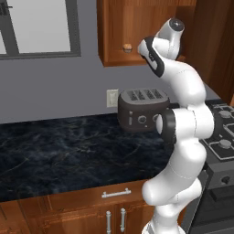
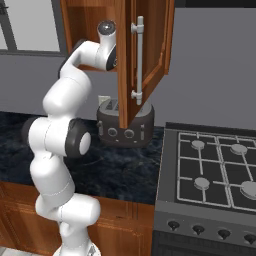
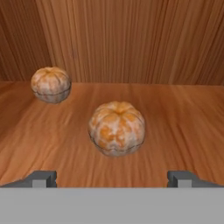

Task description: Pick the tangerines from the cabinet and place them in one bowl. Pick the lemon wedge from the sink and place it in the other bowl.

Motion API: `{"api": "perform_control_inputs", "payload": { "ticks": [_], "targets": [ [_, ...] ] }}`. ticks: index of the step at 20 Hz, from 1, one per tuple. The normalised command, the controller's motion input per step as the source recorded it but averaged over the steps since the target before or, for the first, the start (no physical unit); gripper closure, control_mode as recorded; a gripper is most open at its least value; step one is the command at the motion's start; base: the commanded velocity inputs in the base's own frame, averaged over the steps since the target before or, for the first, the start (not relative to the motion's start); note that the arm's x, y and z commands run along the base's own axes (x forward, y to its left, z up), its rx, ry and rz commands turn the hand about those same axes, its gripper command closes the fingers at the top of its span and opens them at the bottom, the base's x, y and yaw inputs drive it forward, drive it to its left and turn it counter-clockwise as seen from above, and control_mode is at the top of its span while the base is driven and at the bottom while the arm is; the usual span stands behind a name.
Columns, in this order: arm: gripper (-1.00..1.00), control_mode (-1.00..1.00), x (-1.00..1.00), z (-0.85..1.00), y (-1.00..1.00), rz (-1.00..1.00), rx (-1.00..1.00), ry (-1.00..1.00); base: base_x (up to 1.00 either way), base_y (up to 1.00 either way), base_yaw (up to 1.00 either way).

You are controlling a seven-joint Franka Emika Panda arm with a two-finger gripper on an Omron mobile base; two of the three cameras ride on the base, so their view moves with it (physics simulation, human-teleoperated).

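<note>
- Left base view shows you the cabinet [image 1: 137,27], the reddish wall unit above the dark counter [image 1: 68,141], with the arm reaching up into its open shelf; in the right base view its door [image 2: 142,55] hangs open in front of the toaster [image 2: 125,125].
- You are at the first step, by my reading: fetching the tangerines, neither one yet taken, with the lemon wedge errand to follow.
- Your gripper [image 3: 111,178] sits inside the shelf with its fingers spread wide, nothing between them.
- Hand view puts the nearer tangerine [image 3: 117,128] on the shelf floor just ahead, lined up between the two fingertips but not touching either; the second tangerine [image 3: 50,84] lies further back to its left, well apart.
- Next, you likely need a short straight advance until the fingers flank the nearer fruit, then a gentle close; it is round and may roll if nudged.
</note>
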Motion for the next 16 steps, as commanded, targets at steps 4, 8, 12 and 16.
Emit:
{"api": "perform_control_inputs", "payload": {
  "ticks": [4,8,12,16],
  "targets": [
    [-1.00,-1.00,0.12,0.00,0.00,0.00,0.00,0.05,0.00,0.00,0.00],
    [-1.00,-1.00,0.23,0.00,0.00,0.00,0.00,0.04,0.00,0.00,0.00],
    [-1.00,-1.00,0.33,0.00,0.00,0.00,0.00,0.03,0.00,0.00,0.00],
    [-1.00,-1.00,0.34,0.00,0.00,0.00,0.00,0.02,0.00,0.00,0.00]
  ]
}}
